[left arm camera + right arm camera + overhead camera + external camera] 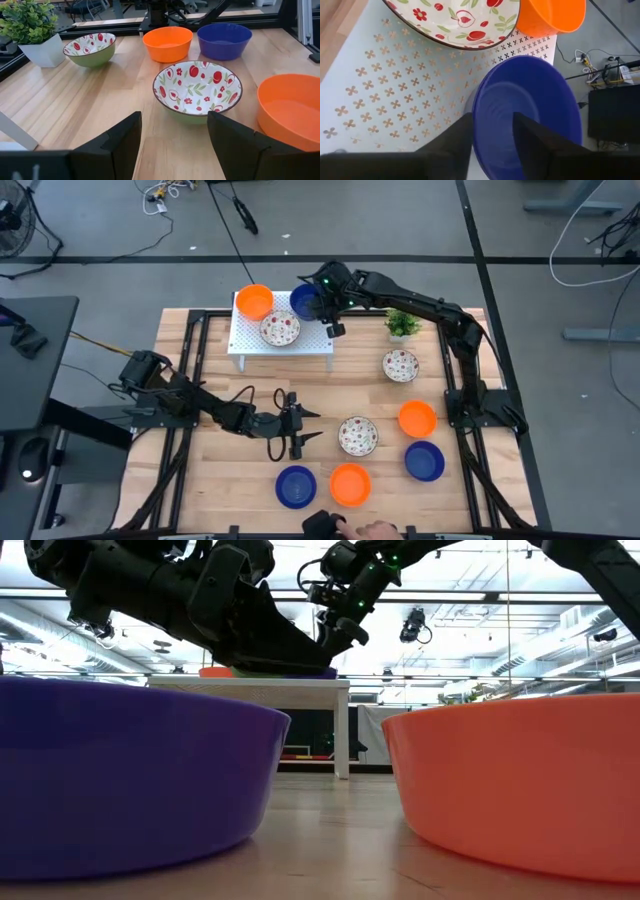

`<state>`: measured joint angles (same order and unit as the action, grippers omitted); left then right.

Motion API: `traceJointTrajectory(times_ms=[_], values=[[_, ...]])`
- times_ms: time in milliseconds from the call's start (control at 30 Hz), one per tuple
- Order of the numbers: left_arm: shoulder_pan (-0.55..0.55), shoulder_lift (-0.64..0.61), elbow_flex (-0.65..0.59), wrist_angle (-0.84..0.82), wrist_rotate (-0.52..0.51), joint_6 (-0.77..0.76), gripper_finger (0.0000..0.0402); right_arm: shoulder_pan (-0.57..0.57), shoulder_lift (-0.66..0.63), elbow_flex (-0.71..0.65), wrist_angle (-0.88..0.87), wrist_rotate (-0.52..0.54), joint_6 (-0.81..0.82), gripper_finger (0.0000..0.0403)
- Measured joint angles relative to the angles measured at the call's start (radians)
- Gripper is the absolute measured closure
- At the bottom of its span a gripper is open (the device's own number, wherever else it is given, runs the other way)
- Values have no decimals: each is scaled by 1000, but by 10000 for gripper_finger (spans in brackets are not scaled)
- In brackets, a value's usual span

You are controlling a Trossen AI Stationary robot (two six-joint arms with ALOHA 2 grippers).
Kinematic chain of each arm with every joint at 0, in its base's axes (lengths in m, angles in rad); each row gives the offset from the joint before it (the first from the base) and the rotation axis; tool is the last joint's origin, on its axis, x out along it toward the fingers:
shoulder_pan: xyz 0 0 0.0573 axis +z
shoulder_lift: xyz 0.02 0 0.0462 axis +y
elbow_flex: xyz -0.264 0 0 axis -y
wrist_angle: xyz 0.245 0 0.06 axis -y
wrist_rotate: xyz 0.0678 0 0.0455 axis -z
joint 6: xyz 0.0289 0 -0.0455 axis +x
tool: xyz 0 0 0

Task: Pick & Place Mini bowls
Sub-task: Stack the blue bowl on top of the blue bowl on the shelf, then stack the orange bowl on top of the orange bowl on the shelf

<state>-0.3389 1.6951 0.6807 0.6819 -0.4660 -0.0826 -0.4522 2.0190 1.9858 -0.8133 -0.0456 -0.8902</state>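
— Nine bowls we count from above. Three sit on the rack (281, 340): an orange bowl (254, 301), a blue bowl (305, 302) and a speckled bowl (280, 330). Six lie loose on the table (220, 375): a second speckled bowl (401, 365) near the plant (402, 324), a third speckled bowl (357, 435), two more orange ones and two more blue ones towards the near edge.

— And the right gripper (492, 127)?

— Over the rack's far corner, fingers straddling the rim of the blue bowl there, one inside and one outside. They sit close around the wall, but they are opening, so we log them as letting go of it. We judge the rim pinch is chosen because the bowl is too wide to span.

— Left gripper (174, 145)?

— Low over the middle of the table, fingers apart, holding nothing. It points at the third speckled bowl, just ahead of it, so we take that as its next item.

— Why the grouping?

— We read the rack as the collecting place: bowls packed close there, the rest spread out and waiting. About a third done, by our estimate.

— Risks?

— The rack's bowls nearly touch; setting one down could nudge a neighbour. A person's hand (378, 531) shows at the near edge.
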Motion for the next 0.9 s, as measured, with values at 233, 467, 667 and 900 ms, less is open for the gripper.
traceJointTrajectory(times_ms=[233,467,667,900], values=[[0,0,0,0,0,0,170,1,-3,0,-13,0,-11,199],[0,0,0,0,0,0,170,25,-75,-2,-39,16,-27,195],[0,0,0,0,0,0,170,78,-220,-1,-122,62,93,210],[-2,0,0,5,0,0,170,141,-422,-106,-276,-12,319,241]])
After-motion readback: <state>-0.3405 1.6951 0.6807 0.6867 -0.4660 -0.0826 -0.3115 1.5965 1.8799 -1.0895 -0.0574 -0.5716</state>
